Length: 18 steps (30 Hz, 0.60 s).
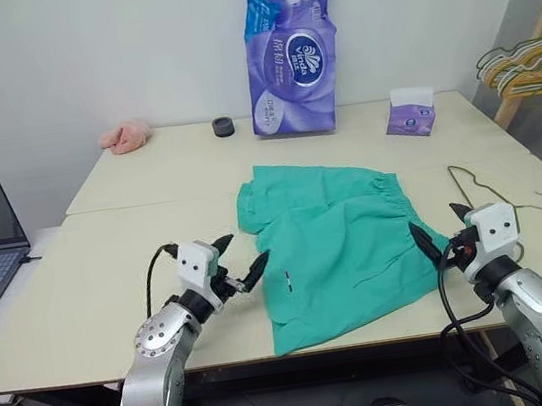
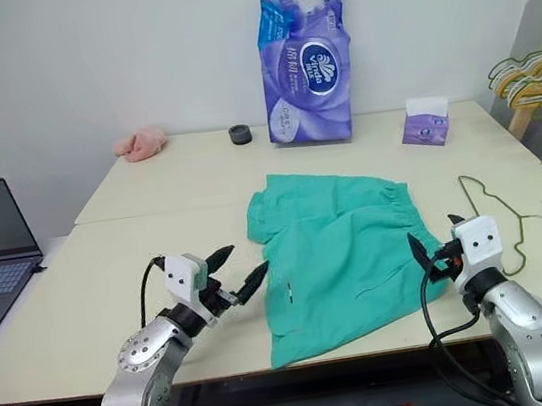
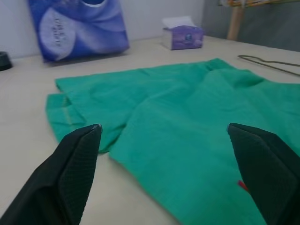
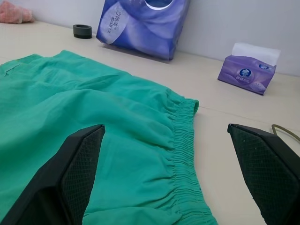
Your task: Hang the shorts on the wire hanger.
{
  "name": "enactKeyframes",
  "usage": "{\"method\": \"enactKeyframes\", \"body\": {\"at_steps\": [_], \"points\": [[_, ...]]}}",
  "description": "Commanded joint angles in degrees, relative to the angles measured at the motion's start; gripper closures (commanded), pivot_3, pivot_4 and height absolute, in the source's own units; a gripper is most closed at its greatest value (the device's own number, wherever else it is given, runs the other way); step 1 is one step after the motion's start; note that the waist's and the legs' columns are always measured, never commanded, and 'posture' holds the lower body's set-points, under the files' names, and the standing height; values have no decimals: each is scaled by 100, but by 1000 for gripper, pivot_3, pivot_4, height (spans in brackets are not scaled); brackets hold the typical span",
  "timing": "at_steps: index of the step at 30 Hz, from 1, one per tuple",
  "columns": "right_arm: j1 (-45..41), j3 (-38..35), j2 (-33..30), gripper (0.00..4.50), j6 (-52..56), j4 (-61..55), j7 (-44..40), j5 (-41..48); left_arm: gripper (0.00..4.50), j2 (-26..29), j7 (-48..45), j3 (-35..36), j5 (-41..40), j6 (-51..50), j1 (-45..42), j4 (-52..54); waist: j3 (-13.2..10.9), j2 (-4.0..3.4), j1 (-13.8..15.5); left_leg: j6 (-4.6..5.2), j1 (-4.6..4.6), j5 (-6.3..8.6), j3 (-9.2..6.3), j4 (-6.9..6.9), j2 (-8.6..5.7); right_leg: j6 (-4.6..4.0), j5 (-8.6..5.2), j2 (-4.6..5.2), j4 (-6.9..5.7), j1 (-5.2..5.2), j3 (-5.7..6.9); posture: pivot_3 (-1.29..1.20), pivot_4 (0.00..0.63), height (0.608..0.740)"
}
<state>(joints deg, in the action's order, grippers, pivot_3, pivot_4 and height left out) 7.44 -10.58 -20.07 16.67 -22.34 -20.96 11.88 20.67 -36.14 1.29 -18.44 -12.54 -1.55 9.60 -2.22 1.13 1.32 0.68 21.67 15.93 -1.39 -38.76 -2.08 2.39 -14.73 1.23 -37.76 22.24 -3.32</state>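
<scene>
With both my left gripper (image 1: pixel 237 257) and right gripper (image 1: pixel 441 224) gaping wide and empty, I am flanking the shorts (image 1: pixel 343 244) lying flat on the table (image 1: pixel 81 290), wire hanger (image 1: pixel 497 193) beside them, so grasping comes next.

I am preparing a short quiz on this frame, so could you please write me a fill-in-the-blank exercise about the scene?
1. The shorts lying flat on the table are ____ in colour.
2. The wire hanger lies on the table on the robot's ____ side of the shorts.
3. The left gripper and the right gripper both have their fingers ____.
4. The small tissue box is ____ in colour.

Missing words: teal-green; right; open; purple
</scene>
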Motion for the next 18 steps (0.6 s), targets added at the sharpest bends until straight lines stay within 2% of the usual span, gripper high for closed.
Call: {"method": "enactKeyframes", "body": {"at_steps": [1, 5, 8, 13, 18], "points": [[139, 116, -263, 0, 27, -413, -493, 287, 6, 559, -899, -313, -485, -692, -138, 477, -1, -2, -4, 0, 0, 0, 0, 0, 0, 0, -2, -1, 0, 1, 0, 29, 6, 740], [483, 425, -803, 0, 528, -998, -1270, 822, 6, 1346, -1736, -739, -664, -1350, -162, 711, -13, -21, -40, 6, -2, 4, 3, 1, 0, 1, -35, -2, -3, 0, -1, 11, 10, 740], [848, 675, -1583, 0, 1166, -1672, -2008, 1306, 6, 1962, -2390, -1371, -322, -1544, -379, 655, -17, -27, -50, 7, -2, 4, 2, 1, 4, -18, -49, -2, -3, 0, 1, -6, 13, 740], [1082, 670, -2108, 0, 1330, -1953, -2245, 1426, 6, 1973, -2344, -1772, 184, -1416, -802, 240, -22, -18, -54, 9, -3, 6, 2, -1, 9, -15, -53, -1, 3, -4, 5, -30, 19, 740], [1180, 634, -2125, 0, 1268, -2006, -2189, 1421, 6, 1955, -2595, -2053, 573, -974, -1071, -229, -30, -14, -125, 6, -2, 8, 2, 0, 14, -14, -54, -3, 3, -2, 9, -45, 24, 740]]}}
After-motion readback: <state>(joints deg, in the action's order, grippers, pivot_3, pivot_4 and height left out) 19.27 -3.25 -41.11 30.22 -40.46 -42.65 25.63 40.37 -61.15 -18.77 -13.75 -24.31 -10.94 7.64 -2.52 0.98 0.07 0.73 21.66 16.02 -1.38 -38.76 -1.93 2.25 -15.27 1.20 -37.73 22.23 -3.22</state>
